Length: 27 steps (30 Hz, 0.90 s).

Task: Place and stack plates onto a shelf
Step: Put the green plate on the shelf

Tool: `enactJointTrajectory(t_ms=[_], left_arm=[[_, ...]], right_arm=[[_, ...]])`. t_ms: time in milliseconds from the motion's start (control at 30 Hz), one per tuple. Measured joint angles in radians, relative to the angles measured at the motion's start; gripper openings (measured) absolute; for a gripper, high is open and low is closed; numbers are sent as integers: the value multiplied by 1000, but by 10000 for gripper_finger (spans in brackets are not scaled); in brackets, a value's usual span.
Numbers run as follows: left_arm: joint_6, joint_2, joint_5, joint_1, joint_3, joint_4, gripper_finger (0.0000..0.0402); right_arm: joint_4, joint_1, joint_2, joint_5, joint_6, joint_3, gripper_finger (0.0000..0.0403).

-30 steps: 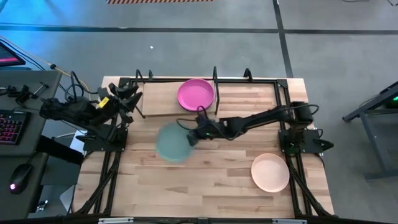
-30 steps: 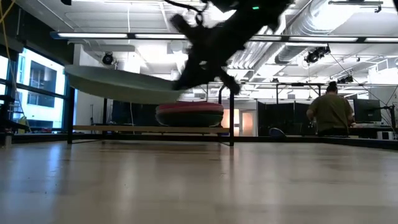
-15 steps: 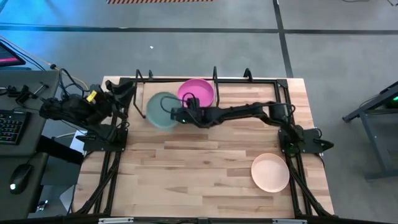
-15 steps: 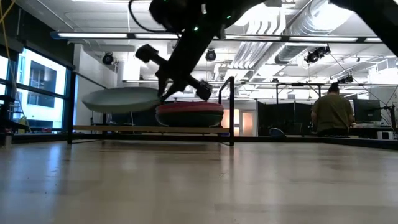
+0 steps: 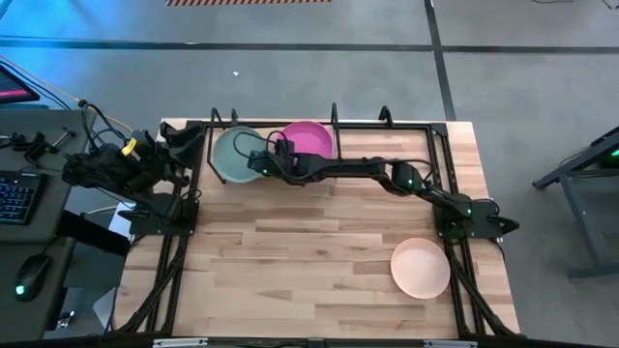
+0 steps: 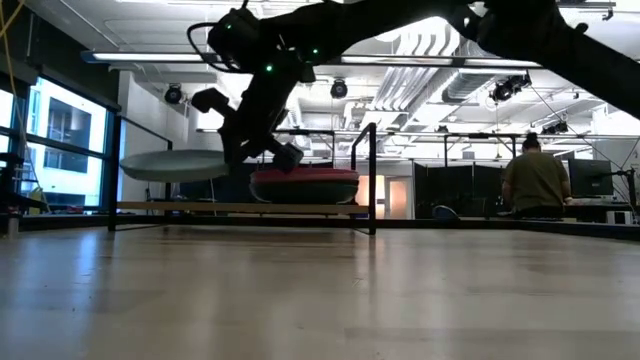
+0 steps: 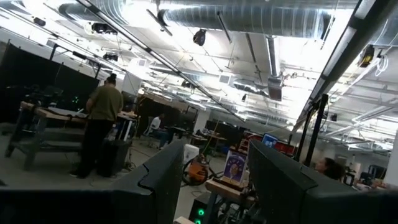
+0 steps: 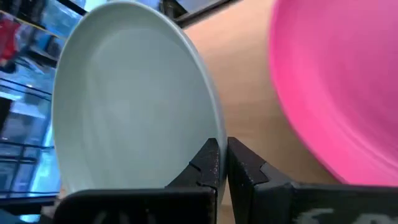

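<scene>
My right arm reaches across the table to the far left, and its gripper (image 5: 259, 164) is shut on the light teal plate (image 5: 235, 155). In the low view this plate (image 6: 175, 165) hovers above the shelf board (image 6: 200, 208), left of the magenta plate (image 6: 305, 185), which rests on the board by its base. The magenta plate (image 8: 336, 81) fills the side of the right wrist view. A light pink plate (image 5: 421, 268) lies flat on the table near the right arm's base. My left gripper (image 7: 217, 186) is open, pulled back at the table's far left edge. My right gripper pinches the light teal plate's rim (image 8: 214, 134) on the side facing the magenta plate, one finger (image 8: 208, 165) on the inner face and the other (image 8: 245, 171) outside. The fingers come from the table's right, slanting down. The plate is about level and lifted clear of the shelf board.
Upright black dividers (image 6: 372, 175) and thin rods frame the shelf along the far edge. The arms' black frames run down both table sides. A person (image 6: 530, 180) stands at a desk in the room behind. Bare wood lies across the table's middle and near side.
My right gripper has carried the light teal plate from the table's middle toward the far left, over the shelf's left section beside the magenta plate. The plate has gone from tilted to about level and come lower. The left arm has drawn back slightly to the left.
</scene>
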Motion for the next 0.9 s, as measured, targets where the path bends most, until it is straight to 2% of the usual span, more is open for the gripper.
enactJointTrajectory(t_ms=[400,567,900], left_arm=[[-24,0,0,0,0,0,168],[-24,0,-1,0,0,0,168],[-26,0,-1,0,0,0,168]], right_arm=[[-44,-6,14,7,34,16,0],[-43,-11,14,23,-27,16,6],[-50,-43,13,10,-27,22,94]])
